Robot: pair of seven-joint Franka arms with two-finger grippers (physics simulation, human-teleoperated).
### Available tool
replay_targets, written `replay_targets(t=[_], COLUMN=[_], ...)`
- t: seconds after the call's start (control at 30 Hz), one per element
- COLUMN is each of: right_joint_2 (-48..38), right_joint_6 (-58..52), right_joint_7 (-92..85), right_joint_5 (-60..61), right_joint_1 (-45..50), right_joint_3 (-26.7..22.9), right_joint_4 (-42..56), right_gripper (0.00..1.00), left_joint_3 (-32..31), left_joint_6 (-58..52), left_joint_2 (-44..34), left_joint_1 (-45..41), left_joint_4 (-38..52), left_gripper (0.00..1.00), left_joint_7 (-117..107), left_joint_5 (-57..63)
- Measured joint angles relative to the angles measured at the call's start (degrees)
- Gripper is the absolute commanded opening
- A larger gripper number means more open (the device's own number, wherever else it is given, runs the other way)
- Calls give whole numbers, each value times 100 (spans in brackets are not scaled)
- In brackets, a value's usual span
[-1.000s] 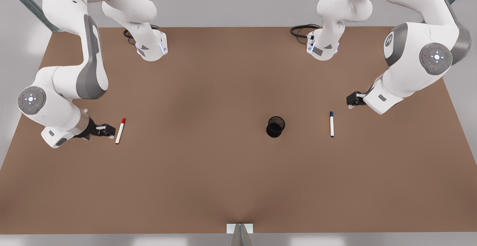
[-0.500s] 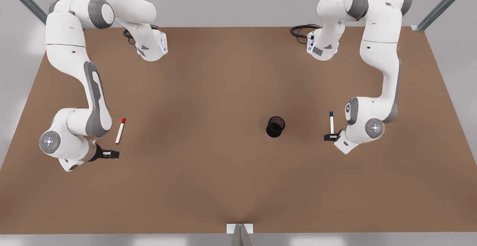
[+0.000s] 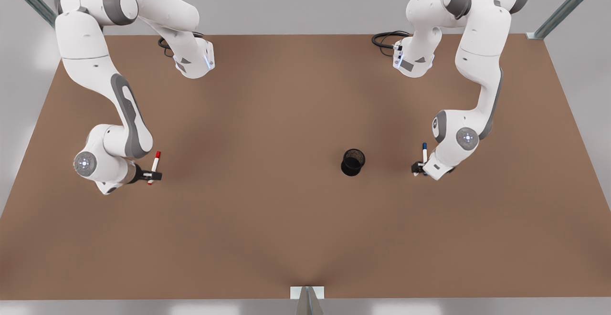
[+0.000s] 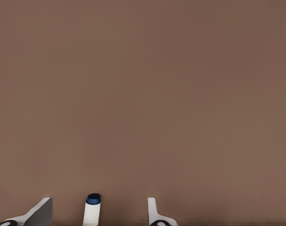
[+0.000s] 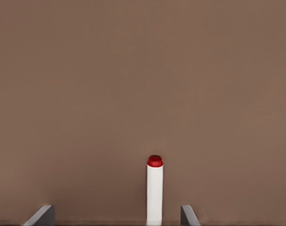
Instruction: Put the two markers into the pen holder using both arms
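Observation:
The blue-capped marker (image 3: pixel 424 150) lies on the brown table (image 3: pixel 267 219) at the front view's right. My left gripper (image 3: pixel 418 168) is open at its white end, the barrel (image 4: pixel 91 209) lying between the fingers (image 4: pixel 39 213). At the front view's left lies the red-capped marker (image 3: pixel 155 161). My right gripper (image 3: pixel 152 176) stands open over its white end, and the marker (image 5: pixel 154 188) runs out from between the two fingers (image 5: pixel 187 214). The black mesh pen holder (image 3: pixel 353 162) stands upright between the two arms, nearer the blue marker.
Both arm bases (image 3: pixel 193 59) with black cables (image 3: pixel 387 38) sit at the table's far edge. A small grey-white bracket (image 3: pixel 307 296) pokes in at the near edge. Open tabletop lies between each marker and the holder.
The right gripper has moved from below the red marker up onto its white end. The left gripper has shifted slightly up the blue marker. Both markers lie where they were.

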Motion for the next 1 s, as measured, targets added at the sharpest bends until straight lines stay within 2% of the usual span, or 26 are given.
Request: replay_targets(t=[0.03,0.13,0.3,0.37,0.43,0.57,0.77,0.93,1.0], right_joint_2=[-2,16,132,159,194,224,249,250,250], right_joint_6=[58,272,521,577,617,667,699,711,716], right_joint_7=[-2,-12,-29,-36,-42,-57,-79,-109,-146], right_joint_5=[-3,-69,-157,-169,-176,-182,-183,-165,-133], right_joint_1=[-12,-114,-196,-200,-200,-206,-218,-218,-219], right_joint_3=[0,0,0,0,0,0,0,0,1], right_joint_4=[-81,-345,-426,-428,-435,-437,-437,-435,-434], right_gripper=[100,100,98,91,86,66,42,24,21], left_joint_3=[0,3,8,9,3,0,0,0,0], left_joint_6=[30,93,147,158,164,171,176,177,177], left_joint_2=[1,13,17,40,61,120,166,176,190], left_joint_1=[10,20,20,23,80,100,101,101,101], left_joint_4=[-10,-35,-162,-180,-185,-179,-178,-174,-170], left_gripper=[86,73,72,69,62,53,43,35,33], left_joint_7=[14,55,109,130,164,221,283,320,330], left_joint_5=[4,4,8,9,10,8,6,6,8])
